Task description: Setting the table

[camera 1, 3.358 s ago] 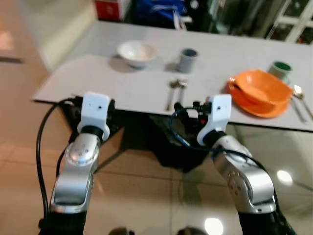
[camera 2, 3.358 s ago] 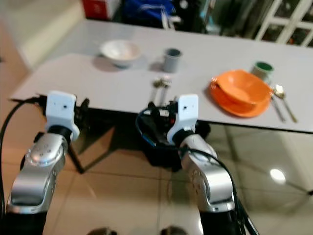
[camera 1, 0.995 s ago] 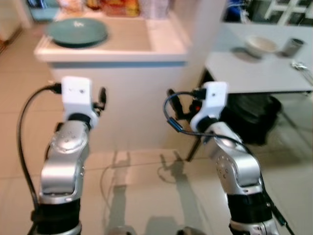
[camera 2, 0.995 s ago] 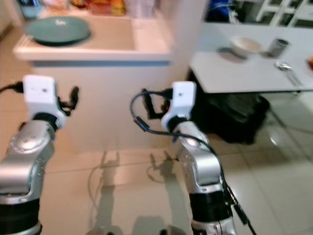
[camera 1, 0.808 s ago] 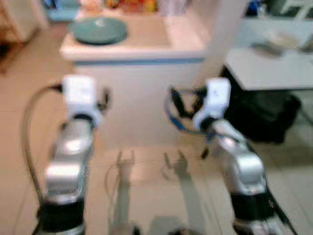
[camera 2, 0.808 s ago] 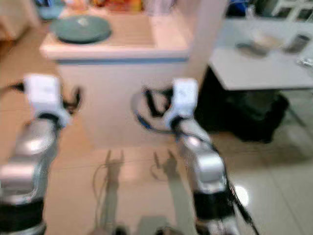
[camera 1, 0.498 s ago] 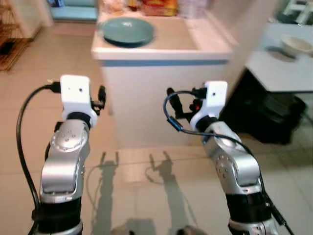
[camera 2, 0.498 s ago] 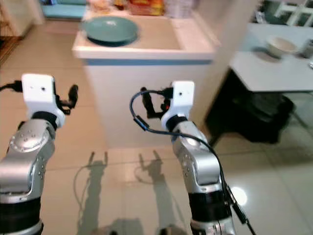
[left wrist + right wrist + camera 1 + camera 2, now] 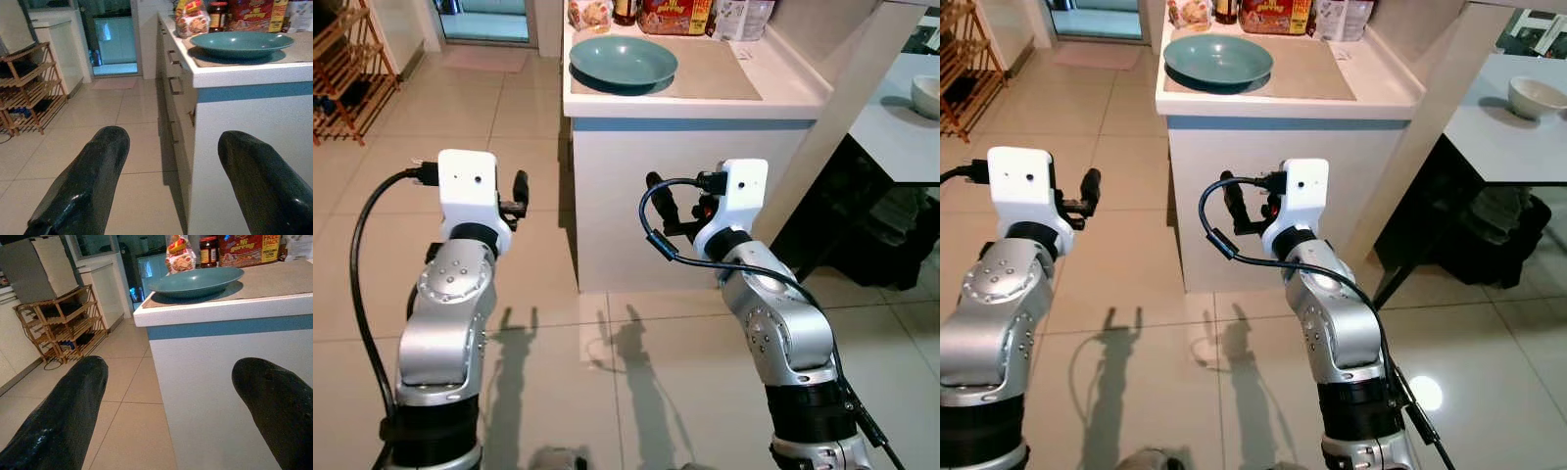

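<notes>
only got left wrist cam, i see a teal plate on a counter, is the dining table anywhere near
Observer: Yes, a grey table stands just right of the counter.
Operator: anything on it
Observer: A white bowl sits on the part in view.
Operator: right end effector holding anything
Observer: No, the right end effector is open and empty, raised in front of the counter's side.
</notes>
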Robot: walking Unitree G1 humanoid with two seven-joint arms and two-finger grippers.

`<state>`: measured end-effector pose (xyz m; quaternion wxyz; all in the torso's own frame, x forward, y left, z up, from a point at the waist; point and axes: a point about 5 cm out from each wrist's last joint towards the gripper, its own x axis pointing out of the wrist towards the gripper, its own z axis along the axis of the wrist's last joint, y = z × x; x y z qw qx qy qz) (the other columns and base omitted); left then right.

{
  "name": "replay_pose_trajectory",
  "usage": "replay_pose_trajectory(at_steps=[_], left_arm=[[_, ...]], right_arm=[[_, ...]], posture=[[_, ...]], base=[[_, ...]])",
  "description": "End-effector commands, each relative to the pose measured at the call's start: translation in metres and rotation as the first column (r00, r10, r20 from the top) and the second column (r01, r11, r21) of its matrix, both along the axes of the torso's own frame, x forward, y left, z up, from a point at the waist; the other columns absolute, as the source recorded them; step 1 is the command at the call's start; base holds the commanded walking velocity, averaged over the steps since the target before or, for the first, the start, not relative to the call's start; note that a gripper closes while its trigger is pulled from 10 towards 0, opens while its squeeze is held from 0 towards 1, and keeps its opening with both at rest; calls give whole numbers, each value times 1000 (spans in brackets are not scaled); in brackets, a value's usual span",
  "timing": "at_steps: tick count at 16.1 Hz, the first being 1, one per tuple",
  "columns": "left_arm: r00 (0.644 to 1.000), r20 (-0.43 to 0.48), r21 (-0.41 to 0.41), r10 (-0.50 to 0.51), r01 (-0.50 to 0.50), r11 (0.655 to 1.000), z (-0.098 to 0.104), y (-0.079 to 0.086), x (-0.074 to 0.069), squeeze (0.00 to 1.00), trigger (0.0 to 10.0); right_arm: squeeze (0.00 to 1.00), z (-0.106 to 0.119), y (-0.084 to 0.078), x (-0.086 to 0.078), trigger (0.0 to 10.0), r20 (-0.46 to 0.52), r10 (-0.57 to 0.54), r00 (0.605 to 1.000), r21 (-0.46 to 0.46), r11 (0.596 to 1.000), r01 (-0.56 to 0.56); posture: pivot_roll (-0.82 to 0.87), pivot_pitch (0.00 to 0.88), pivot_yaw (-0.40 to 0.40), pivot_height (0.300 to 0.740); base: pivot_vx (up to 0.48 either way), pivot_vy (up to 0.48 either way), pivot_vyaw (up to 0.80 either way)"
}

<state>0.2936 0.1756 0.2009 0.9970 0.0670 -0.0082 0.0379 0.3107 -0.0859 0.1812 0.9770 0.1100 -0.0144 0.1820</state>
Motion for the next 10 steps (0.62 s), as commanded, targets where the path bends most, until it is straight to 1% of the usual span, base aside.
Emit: replay_pose_trajectory(at_steps=[1, 7, 10], left_arm=[[1000, 7, 0, -25, 25, 1000, 3, -6, 0, 0, 10000], [1000, 5, 3, -25, 25, 1000, 3, -5, 0, 0, 10000], [1000, 9, 8, -30, 30, 1000, 4, -5, 1, 0, 10000]], right_arm=[[0, 3, -6, 1, 10000, 13, -18, 1000, 0, 1000, 18], [0, 3, -6, 2, 10000, 15, -20, 1000, 2, 1000, 20], [0, 5, -10, 4, 10000, 24, -31, 999, 1, 1000, 31]], posture=[[22, 56, -48, 740], [23, 56, -46, 740], [24, 56, -43, 740]], base=[[371, 0, 0], [387, 0, 0], [390, 0, 0]])
